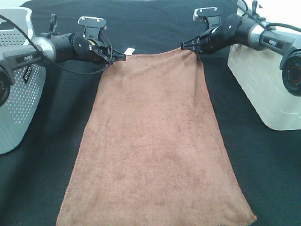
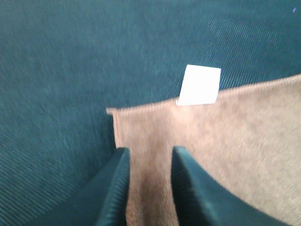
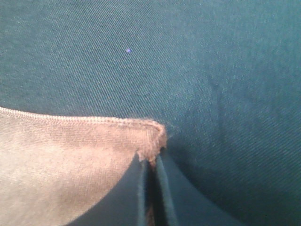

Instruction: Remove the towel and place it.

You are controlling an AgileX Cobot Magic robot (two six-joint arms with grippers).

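Your left pincer (image 2: 148,181) stands parted over one towel (image 1: 155,146) corner while your right pincer (image 3: 149,188) pinches the other, the cloth spread flat on the bench (image 1: 263,179) beneath both, so pulling away unevenly could drag it askew.

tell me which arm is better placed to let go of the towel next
Right: the right gripper pinches the towel corner, jaws nearly shut. The left gripper already stands open over its corner by the white tag.

Even bright light, soft shadows, left wrist view blurred
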